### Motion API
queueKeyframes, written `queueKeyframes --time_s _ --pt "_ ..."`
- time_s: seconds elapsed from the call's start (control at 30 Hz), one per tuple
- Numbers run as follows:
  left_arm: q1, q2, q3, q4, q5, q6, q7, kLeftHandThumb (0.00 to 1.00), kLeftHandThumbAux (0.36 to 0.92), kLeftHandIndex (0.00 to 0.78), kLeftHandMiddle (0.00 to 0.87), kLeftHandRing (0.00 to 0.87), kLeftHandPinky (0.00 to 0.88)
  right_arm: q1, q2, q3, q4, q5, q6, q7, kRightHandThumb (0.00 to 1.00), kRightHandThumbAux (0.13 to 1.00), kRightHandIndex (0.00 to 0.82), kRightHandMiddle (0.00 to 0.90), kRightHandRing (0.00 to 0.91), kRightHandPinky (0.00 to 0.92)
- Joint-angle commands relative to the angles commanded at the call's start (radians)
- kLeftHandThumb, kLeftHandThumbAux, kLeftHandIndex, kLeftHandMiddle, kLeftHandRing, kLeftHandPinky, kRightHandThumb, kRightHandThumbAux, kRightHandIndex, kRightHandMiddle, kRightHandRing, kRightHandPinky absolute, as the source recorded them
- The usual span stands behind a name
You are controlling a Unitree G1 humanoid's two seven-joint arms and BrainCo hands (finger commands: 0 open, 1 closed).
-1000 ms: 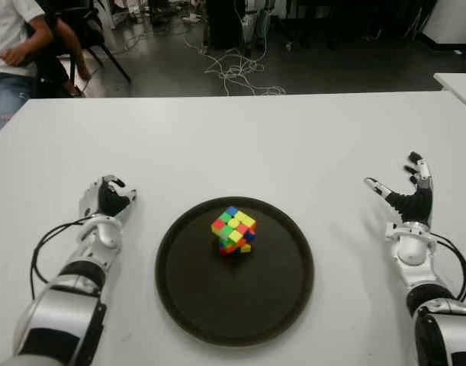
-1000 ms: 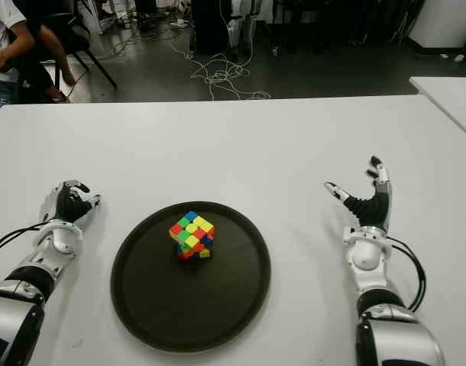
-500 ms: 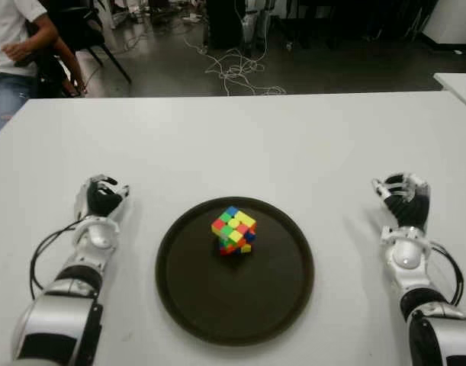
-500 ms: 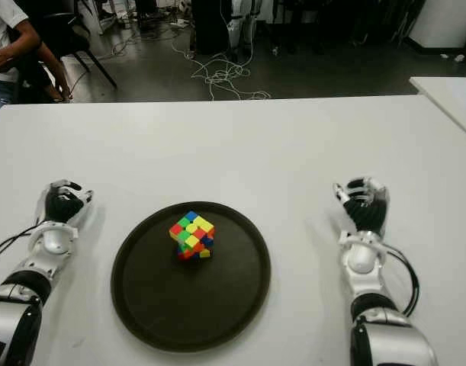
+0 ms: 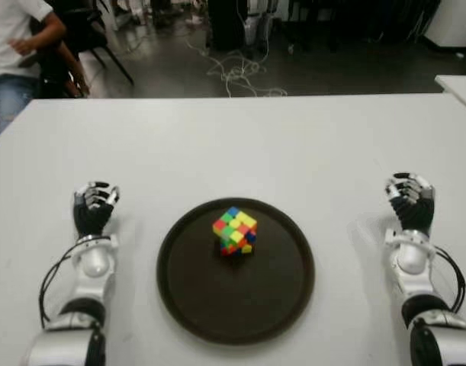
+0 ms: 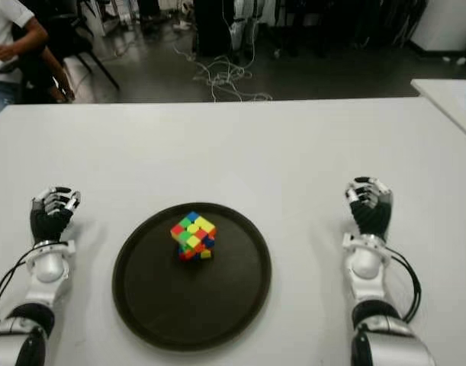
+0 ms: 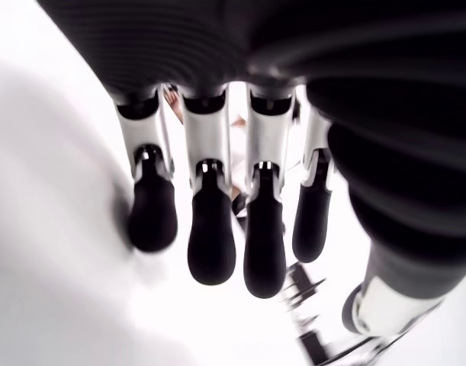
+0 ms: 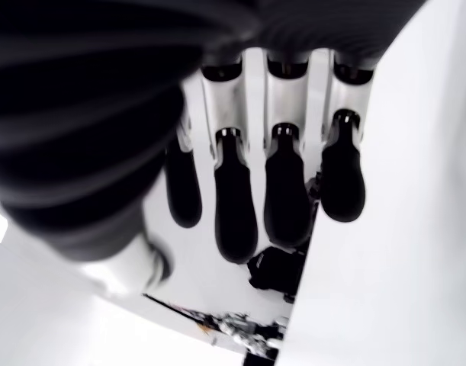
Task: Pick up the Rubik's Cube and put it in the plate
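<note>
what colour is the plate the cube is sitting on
The plate is dark brown, nearly black; the left eye view shows it best.

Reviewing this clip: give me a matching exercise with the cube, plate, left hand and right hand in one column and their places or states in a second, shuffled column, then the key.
Things:
1. cube
2. plate
3. left hand
4. right hand

Places or states:
A. on the table, between the two hands
B. right of the plate, fingers curled, holding nothing
C. inside the plate
D. left of the plate, fingers curled, holding nothing

Pairs: 1-C, 2-A, 3-D, 4-B
</note>
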Motion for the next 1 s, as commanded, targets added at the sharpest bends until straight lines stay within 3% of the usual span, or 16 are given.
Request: queueKeyframes --time_s 0.1,0.23,0.43,1.0 --pt "0.005 0.004 0.009 -0.012 -0.008 -0.024 -0.011 0.693 0.702 0.434 0.650 0.685 0.703 0.047 0.023 0.014 -0.097 -0.016 0.007 -0.025 0.686 0.729 0.430 0.699 0.717 0.713" --pt "0.010 0.008 0.021 -0.020 -0.015 -0.034 -0.025 0.693 0.701 0.435 0.662 0.694 0.709 0.073 0.032 0.018 -0.150 -0.015 0.035 -0.027 0.689 0.728 0.430 0.714 0.732 0.732" --pt "0.070 0.020 0.058 -0.063 -0.052 -0.055 -0.053 0.697 0.702 0.436 0.691 0.714 0.717 0.156 0.072 0.015 -0.246 0.004 0.060 -0.022 0.690 0.727 0.433 0.751 0.773 0.773" --pt "0.105 0.001 0.051 -0.117 -0.031 -0.033 -0.028 0.699 0.703 0.435 0.706 0.730 0.728 0.248 0.058 0.023 -0.450 -0.035 0.177 -0.026 0.690 0.726 0.437 0.787 0.793 0.781"
